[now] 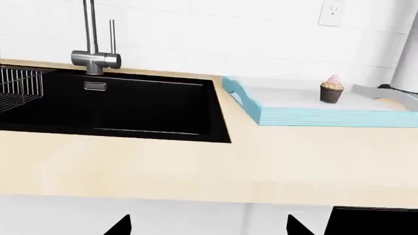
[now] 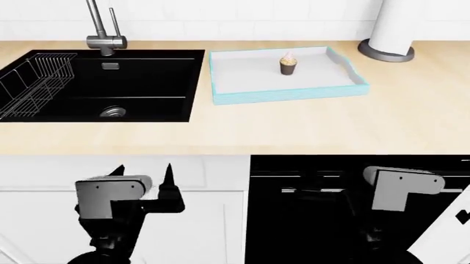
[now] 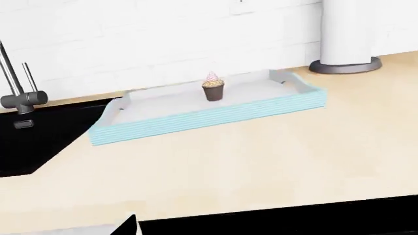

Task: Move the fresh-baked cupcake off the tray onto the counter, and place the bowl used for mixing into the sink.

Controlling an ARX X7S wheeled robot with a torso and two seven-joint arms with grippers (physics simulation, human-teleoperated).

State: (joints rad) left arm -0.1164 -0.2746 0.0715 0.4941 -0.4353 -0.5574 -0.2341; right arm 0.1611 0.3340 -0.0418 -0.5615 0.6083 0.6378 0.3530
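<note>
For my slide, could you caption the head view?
Cupcake on the tray beside the sink, both arms below the counter.

Your left gripper (image 2: 143,177) has black, pointed fingers (image 2: 169,179) tapering to sharp tips, mounted on a pale grey, rounded boxy wrist block (image 2: 110,195); below it the housing turns black. Your right arm (image 2: 402,187) carries a matching grey block; its fingers aren't discernible.

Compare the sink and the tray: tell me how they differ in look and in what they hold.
The sink is black and sunk below the counter; the tray is white inside with a light blue rim and sits on top of the counter. The sink holds a wire rack and a steel drain; the tray holds only the cupcake. The sink is deep, the tray shallow. Both are rectangular and lie side by side.
</note>
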